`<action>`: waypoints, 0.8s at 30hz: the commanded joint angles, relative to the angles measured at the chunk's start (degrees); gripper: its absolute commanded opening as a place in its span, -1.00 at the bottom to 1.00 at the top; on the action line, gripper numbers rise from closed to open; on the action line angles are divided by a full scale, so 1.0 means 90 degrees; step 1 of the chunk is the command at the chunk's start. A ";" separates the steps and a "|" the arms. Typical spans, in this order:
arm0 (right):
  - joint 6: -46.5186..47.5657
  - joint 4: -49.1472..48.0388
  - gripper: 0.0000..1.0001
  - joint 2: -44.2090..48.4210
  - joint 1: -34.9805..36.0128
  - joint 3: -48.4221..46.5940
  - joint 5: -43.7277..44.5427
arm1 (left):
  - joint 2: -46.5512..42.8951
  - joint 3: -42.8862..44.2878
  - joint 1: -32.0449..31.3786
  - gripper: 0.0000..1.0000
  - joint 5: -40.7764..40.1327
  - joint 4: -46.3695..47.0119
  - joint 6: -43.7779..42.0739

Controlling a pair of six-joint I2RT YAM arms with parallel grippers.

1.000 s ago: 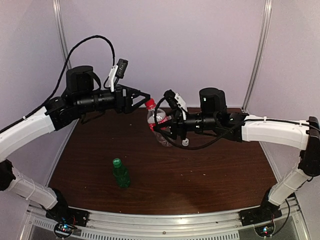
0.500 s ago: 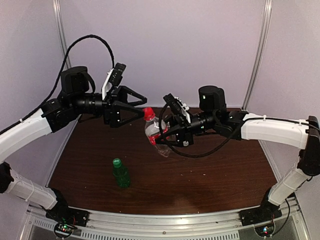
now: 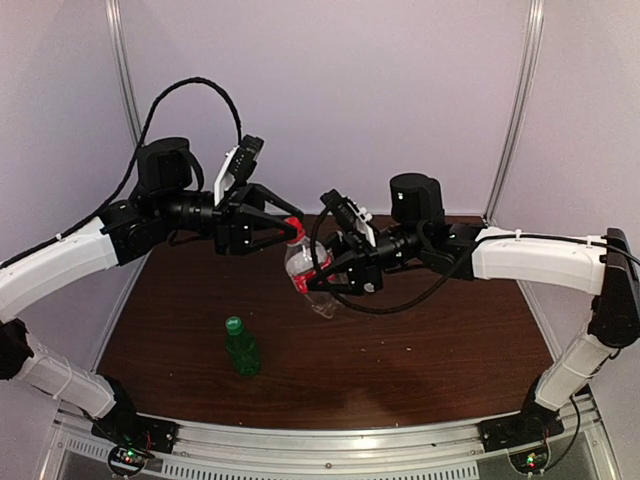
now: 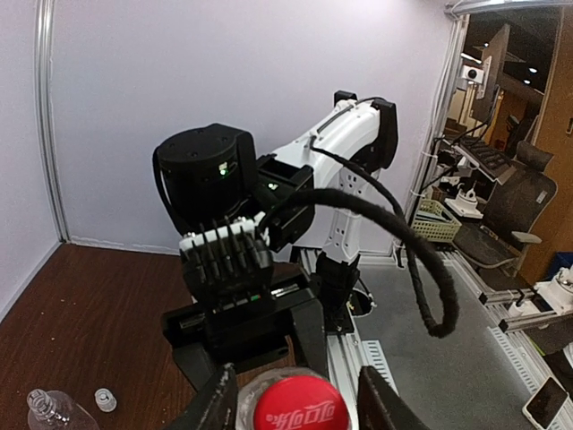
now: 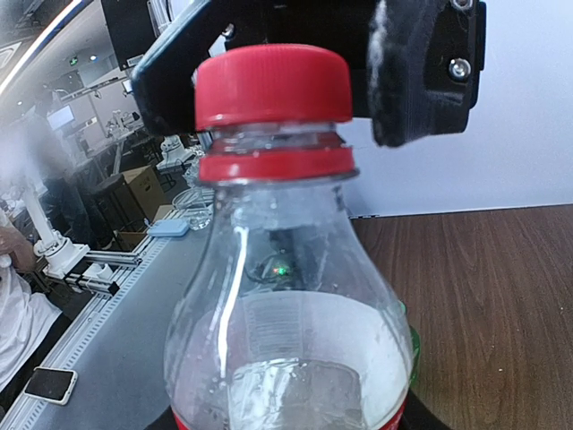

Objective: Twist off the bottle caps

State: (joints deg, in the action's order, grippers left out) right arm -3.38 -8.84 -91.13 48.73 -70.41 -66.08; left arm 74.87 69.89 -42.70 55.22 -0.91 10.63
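The clear bottle [image 3: 303,268] with a red label hangs tilted above the table, and my right gripper [image 3: 322,278] is shut on its body. Its red cap [image 3: 293,228] points at my left gripper [image 3: 287,229]. In the left wrist view the red cap [image 4: 300,409] sits between the two fingers [image 4: 220,401], with a slim gap on each side. From the right wrist, the red cap [image 5: 271,85] shows a gap to the right pad [image 5: 383,81]. The green bottle [image 3: 242,350] stands capped at the front left. An uncapped clear bottle [image 4: 47,410] and a white cap [image 4: 106,399] lie on the table.
The brown table [image 3: 430,350] is bounded by purple walls on three sides, with a metal rail [image 3: 330,440] along the near edge. Both arms meet above the table's back middle. A black cable [image 3: 340,300] loops under the right wrist.
My left gripper has come in over the red cap and its jaws have narrowed round it. The right arm has tipped the bottle a little toward the left gripper.
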 commanded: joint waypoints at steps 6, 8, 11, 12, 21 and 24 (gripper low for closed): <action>0.0017 -0.0069 -0.31 0.0023 -0.0034 -0.0257 0.0284 | 0.0070 0.0066 0.0008 -0.39 0.0109 0.0435 0.0229; 0.0094 0.0076 -0.32 0.0040 -0.0034 -0.0270 0.0648 | 0.0037 0.0067 0.0008 -0.51 -0.0039 0.0527 0.0423; 0.0182 0.0270 -0.32 0.0108 -0.0025 -0.0267 0.1412 | -0.0005 0.0072 -0.0006 -0.65 -0.0478 0.0668 0.0797; 0.0209 0.0322 -0.32 0.0149 -0.0024 -0.0258 0.1714 | -0.0024 0.0081 -0.0029 -0.65 -0.0725 0.0671 0.0908; 0.0155 -0.0127 -0.34 0.0499 0.0203 0.0176 0.4635 | 0.0034 0.0557 -0.0804 -0.59 -0.4979 -0.0399 0.1836; 0.0157 -0.0212 -0.36 0.0524 0.0337 0.0257 0.5202 | 0.0159 0.0645 -0.0950 -0.56 -0.5417 -0.0504 0.2055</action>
State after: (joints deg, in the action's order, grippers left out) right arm -1.39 -8.64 -87.50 50.43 -69.45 -33.95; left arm 75.35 73.34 -48.62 18.48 -3.92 24.36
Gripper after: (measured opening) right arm 0.503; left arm 0.303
